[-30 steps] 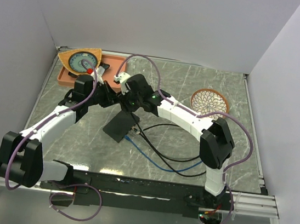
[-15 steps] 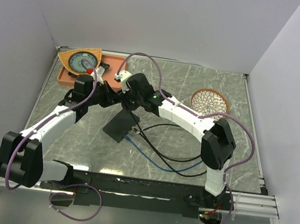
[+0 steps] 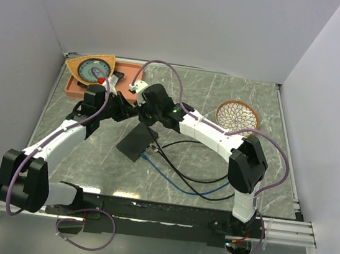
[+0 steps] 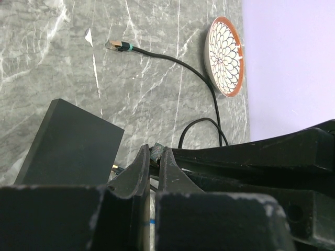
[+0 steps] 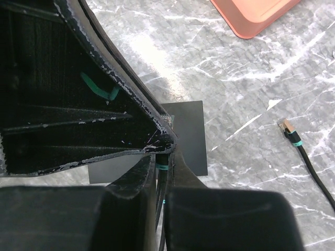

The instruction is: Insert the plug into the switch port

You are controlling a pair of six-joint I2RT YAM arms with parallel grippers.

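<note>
Seen from above, the left gripper (image 3: 125, 110) and right gripper (image 3: 139, 110) meet over the far end of the flat matte-black rectangular switch box (image 3: 136, 142) on the grey marble table (image 3: 225, 90). In the left wrist view, that gripper's jaws are pinched tight on the small plug (image 4: 155, 151). In the right wrist view, the jaws are clamped on the plug's teal-banded cable (image 5: 162, 168), and the switch port is hidden.

Table (image 3: 200, 87): grey marble-look slab, smooth, slight sheen. Black box (image 4: 68, 138): flat matt, no texture. Plate (image 4: 225, 56): glossy glaze, looks ceramic. Tray (image 5: 256, 13): orange plastic, smooth satin. Loose plug (image 4: 114, 45): gold metal-look shell; loose cable (image 4: 172, 60): smooth black jacket. Plug (image 4: 155, 151): greyish, material too small to tell. Plug's cable (image 5: 163, 167): smooth teal band. Left gripper fingers (image 4: 135, 175), right gripper fingers (image 5: 141, 178): matt black plastic, edges scuffed pale.
</note>
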